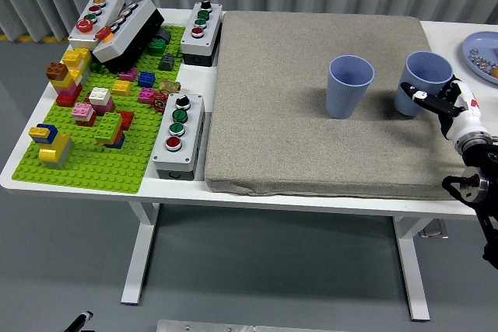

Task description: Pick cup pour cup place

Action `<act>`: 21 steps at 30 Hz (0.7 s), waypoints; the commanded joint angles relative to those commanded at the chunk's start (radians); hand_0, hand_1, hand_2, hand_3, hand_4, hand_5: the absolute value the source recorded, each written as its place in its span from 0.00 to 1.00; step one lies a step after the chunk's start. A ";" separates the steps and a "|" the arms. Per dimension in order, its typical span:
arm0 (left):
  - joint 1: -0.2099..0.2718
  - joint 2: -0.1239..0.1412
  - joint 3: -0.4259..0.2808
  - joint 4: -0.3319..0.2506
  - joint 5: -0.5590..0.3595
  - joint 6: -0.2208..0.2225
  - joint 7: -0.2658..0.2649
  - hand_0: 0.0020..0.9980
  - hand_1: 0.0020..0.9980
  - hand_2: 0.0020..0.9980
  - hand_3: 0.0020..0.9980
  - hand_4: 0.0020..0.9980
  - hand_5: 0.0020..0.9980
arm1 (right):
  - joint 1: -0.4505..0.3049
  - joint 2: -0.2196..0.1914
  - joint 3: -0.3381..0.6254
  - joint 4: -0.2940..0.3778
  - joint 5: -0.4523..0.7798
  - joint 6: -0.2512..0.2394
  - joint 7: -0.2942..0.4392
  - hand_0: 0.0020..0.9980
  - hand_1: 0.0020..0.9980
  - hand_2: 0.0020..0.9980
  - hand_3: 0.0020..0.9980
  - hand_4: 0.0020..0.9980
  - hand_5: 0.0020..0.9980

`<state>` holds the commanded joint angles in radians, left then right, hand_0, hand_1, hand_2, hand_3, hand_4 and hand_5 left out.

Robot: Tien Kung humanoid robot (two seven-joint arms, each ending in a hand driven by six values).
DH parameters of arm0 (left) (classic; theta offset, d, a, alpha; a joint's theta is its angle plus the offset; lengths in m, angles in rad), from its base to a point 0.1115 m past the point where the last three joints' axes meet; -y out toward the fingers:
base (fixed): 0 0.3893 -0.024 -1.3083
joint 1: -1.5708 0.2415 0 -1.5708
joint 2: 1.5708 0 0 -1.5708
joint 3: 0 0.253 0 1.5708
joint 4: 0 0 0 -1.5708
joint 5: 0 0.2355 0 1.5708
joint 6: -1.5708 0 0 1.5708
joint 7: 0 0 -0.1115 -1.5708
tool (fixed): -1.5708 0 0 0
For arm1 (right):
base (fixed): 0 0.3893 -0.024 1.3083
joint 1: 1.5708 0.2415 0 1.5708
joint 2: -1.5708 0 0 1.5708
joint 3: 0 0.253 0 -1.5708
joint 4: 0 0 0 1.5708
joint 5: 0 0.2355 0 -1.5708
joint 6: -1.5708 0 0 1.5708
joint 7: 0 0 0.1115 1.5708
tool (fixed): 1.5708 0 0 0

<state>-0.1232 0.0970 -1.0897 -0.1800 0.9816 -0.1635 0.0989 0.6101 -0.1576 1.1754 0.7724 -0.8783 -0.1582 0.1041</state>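
Two blue paper cups stand on the grey mat (288, 122). One cup (350, 85) is upright near the mat's middle right. The other cup (424, 75) is at the mat's right edge, tipped slightly. My right hand (436, 103) comes in from the lower right and its fingers are curled against this cup's near right side, holding it. What either cup contains is not visible. Only a tip of my left hand shows, at the bottom left edge.
A blue plate (476, 46) with small items sits at the far right edge. Left of the mat lie a green brick baseplate (101, 169) with several bricks and button boxes (179, 134), (202, 30), (97, 15).
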 joint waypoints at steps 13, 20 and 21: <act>0.004 0.003 -0.002 0.000 -0.002 0.000 0.001 0.83 0.82 0.88 0.81 0.64 1.00 | 0.001 -0.014 -0.027 0.167 -0.254 -0.093 -0.060 0.80 0.62 0.51 0.61 0.70 0.09; 0.004 0.003 0.002 0.000 -0.007 0.001 0.000 0.83 0.82 0.88 0.81 0.64 1.00 | 0.008 -0.009 -0.067 0.210 -0.424 -0.143 -0.098 0.80 0.62 0.51 0.62 0.70 0.09; 0.004 0.003 0.002 0.000 -0.008 0.001 0.000 0.83 0.82 0.88 0.81 0.64 1.00 | 0.010 -0.008 -0.072 0.214 -0.447 -0.149 -0.103 0.80 0.62 0.51 0.62 0.70 0.09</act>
<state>-0.1187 0.1000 -1.0873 -0.1800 0.9739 -0.1629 0.0993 0.6202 -0.1656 1.1032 0.9860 -1.3257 -0.3068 0.0009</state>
